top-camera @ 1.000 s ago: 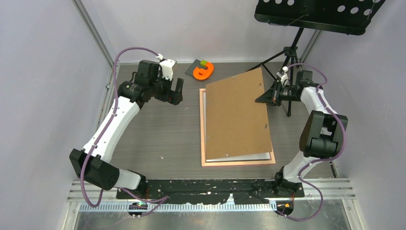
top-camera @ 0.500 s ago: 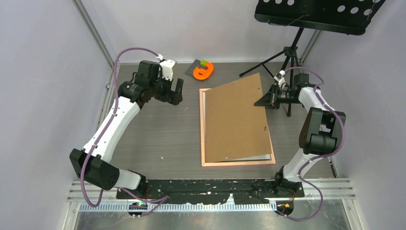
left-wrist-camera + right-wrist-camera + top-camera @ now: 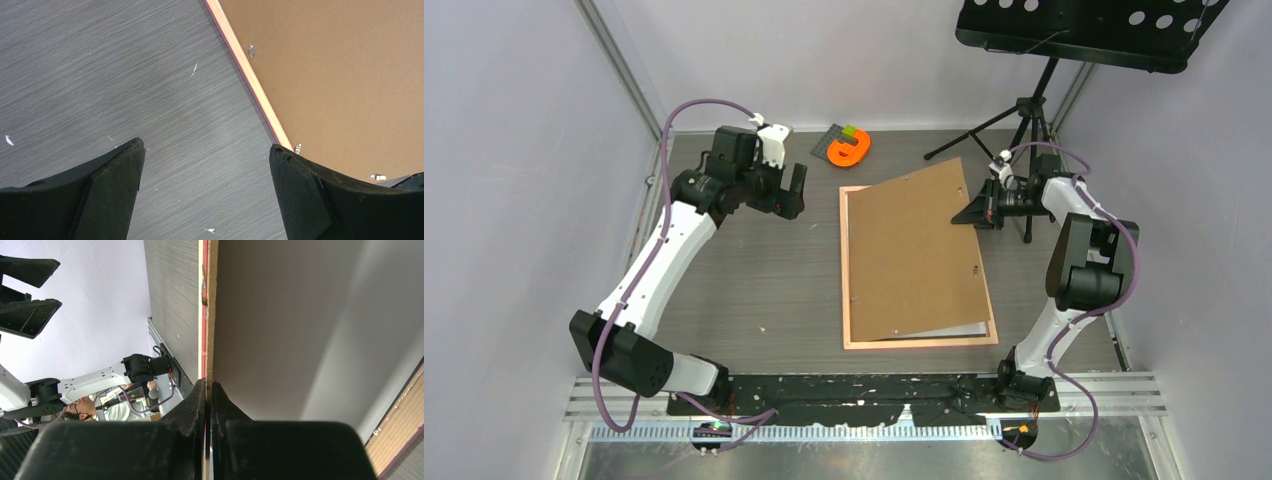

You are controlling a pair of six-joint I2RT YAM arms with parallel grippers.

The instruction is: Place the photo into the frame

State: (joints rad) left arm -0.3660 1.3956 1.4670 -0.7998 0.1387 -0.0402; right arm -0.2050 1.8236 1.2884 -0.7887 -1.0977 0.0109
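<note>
The pink frame (image 3: 919,342) lies flat mid-table. A brown backing board (image 3: 914,250) covers it, skewed, its far right corner lifted. My right gripper (image 3: 980,208) is shut on the board's right edge; in the right wrist view the jaws (image 3: 208,390) pinch the board's thin edge (image 3: 212,315), with the frame's red rim (image 3: 203,340) beside it. From above, the photo shows as a pale strip (image 3: 946,329) under the board's near edge. My left gripper (image 3: 792,195) hangs open over bare table left of the frame (image 3: 250,75), its fingers (image 3: 115,175) wide apart and empty.
An orange part (image 3: 848,148) with a grey piece lies at the back, beyond the frame. A black tripod music stand (image 3: 1034,110) is just behind my right gripper. Small metal tabs (image 3: 251,50) line the board's edge.
My right gripper has moved down with the board's edge, so the board lies lower over the frame. The left arm has not moved.
</note>
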